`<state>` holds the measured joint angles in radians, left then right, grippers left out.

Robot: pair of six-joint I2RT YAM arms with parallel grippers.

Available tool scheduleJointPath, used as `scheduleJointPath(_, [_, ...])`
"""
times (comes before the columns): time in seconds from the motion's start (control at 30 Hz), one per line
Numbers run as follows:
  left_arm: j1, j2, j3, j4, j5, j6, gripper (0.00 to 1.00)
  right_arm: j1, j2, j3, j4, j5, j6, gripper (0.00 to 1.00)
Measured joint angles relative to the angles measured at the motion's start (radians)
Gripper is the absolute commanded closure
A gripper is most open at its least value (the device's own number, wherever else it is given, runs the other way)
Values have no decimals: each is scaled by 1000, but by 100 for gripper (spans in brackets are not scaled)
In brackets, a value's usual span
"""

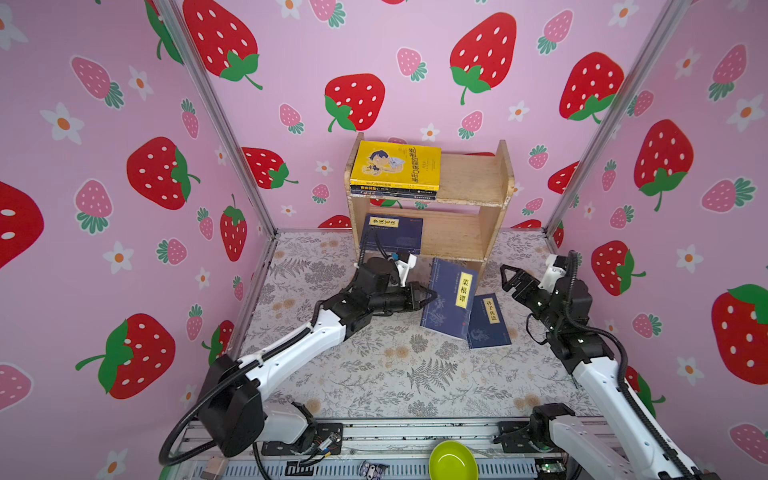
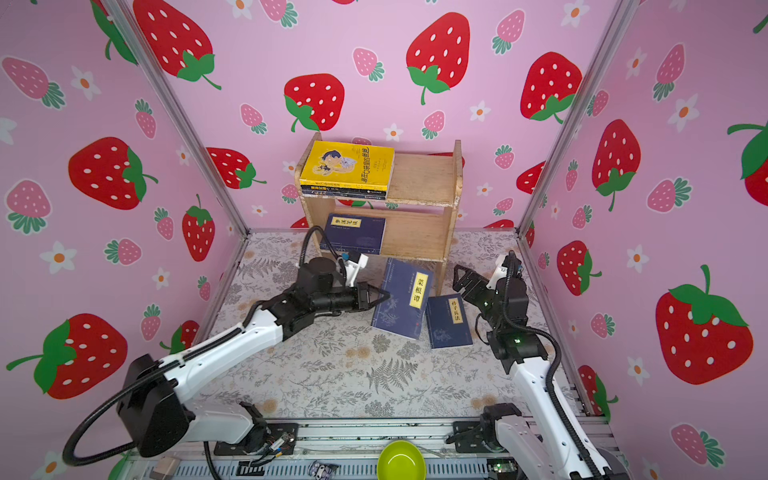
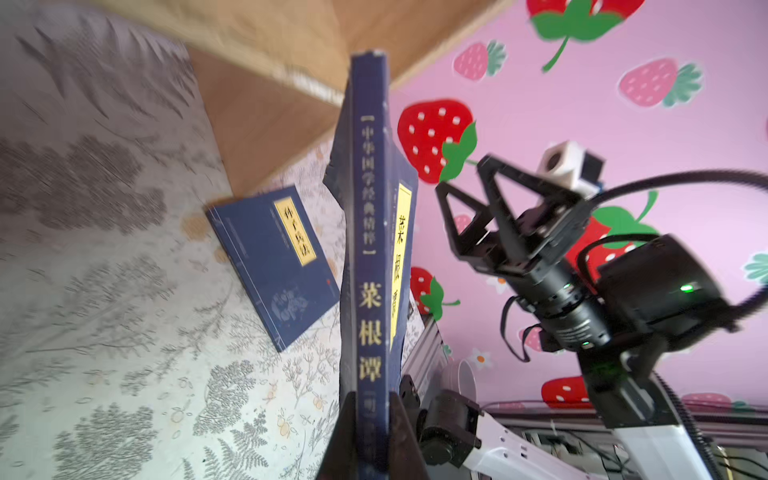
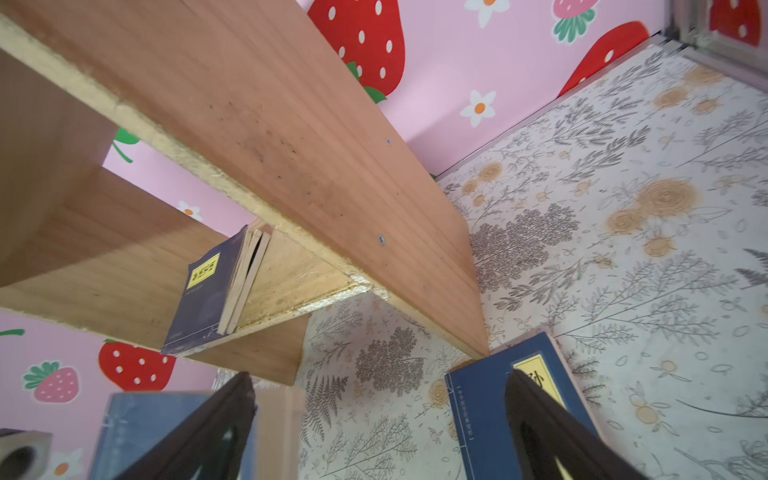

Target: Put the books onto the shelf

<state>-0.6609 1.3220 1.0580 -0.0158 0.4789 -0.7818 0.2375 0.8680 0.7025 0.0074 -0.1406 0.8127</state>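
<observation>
Pink strawberry walls (image 1: 415,62) on three sides, flowered bench (image 1: 374,374) below. At the back of the bench, against the rear wall, wooden shelf (image 1: 469,178) with two tiers. On its upper tier, left half: yellow book (image 1: 395,166) flat atop a couple of dark books (image 1: 392,192). On the lower tier, left half as well: navy book (image 1: 392,232) with a yellow label, lying flat, more pages under it in the right wrist view. Left pincer (image 1: 430,296) clenched on the spine edge of a larger navy book (image 1: 451,297), tilted up on edge in front of the shelf, cover turned toward the right arm. Just beside it on the right, small navy book (image 1: 488,322) flat on the bench, label up; touching or merely overlapping in both top views, hard to tell. Right pincer (image 1: 503,277) spread wide and empty, in the air right of the shelf's front leg, apart from every book. Green bowl (image 1: 453,461) at the near edge, off the bench.
</observation>
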Motion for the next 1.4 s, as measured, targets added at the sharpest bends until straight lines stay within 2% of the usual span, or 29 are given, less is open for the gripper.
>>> scheduleJointPath(0.1, [36,-80,4,-66,-72,-3,100,0,34,0,39,-58,16,6])
scheduleJointPath(0.23, [71,-114,4,-134,-164,-33,100,26,98,-6,136,-146,63,6])
scheduleJointPath(0.53, [85,-182,-16,-87,-371,-89,100,253,216,-67,475,-289,198,3])
scheduleJointPath(0.77, [87,-208,-16,7,-524,-137,100,317,323,-69,671,-389,298,0])
scheduleJointPath(1.1, [87,-134,-16,154,-631,-199,100,383,465,47,777,-472,356,1])
scheduleJointPath(1.4, [85,-32,-33,335,-647,-257,100,421,631,126,904,-477,447,5])
